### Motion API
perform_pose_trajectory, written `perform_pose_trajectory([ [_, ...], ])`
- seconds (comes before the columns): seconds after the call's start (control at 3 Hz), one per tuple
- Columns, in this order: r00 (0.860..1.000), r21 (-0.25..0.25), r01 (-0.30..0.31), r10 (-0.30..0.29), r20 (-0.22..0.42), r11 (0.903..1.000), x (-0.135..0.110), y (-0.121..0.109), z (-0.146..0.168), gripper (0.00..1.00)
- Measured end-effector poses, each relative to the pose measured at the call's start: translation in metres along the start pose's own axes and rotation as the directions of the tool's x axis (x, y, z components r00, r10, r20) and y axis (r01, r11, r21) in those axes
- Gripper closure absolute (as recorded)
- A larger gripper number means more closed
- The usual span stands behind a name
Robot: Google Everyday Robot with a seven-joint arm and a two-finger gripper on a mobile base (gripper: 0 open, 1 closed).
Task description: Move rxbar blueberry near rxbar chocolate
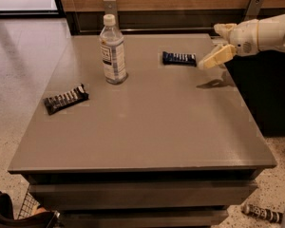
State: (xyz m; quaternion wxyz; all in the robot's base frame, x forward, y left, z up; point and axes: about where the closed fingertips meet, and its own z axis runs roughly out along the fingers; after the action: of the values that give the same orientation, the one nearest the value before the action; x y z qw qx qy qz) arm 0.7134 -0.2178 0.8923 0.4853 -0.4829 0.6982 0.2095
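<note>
The rxbar blueberry (179,58), a dark blue bar, lies flat at the back right of the grey table (147,127). The rxbar chocolate (65,99), a black bar, lies near the table's left edge, slightly angled. My gripper (217,45) hangs above the table's right edge, just right of the blueberry bar and clear of it. It is open and empty, with its lower finger (213,59) pointing down-left toward the bar. Its shadow falls on the table below it.
A clear water bottle (113,51) with a white cap stands upright at the back of the table, between the two bars. A wooden wall runs behind the table. A dark object (261,213) lies on the floor at the lower right.
</note>
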Motion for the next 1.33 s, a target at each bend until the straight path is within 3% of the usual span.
perform_pose_trajectory([
  [0.33,0.997,-0.017,-0.013,0.015,0.073,0.9998,0.004,-0.027,0.023,0.00],
  [0.67,0.995,0.006,-0.014,0.013,0.096,0.9999,0.006,-0.044,0.034,0.00],
  [1.0,0.996,0.039,-0.025,0.022,0.081,0.9989,0.014,-0.050,0.050,0.00],
  [1.33,0.996,0.034,-0.061,0.058,0.070,0.9976,0.031,-0.047,0.069,0.00],
])
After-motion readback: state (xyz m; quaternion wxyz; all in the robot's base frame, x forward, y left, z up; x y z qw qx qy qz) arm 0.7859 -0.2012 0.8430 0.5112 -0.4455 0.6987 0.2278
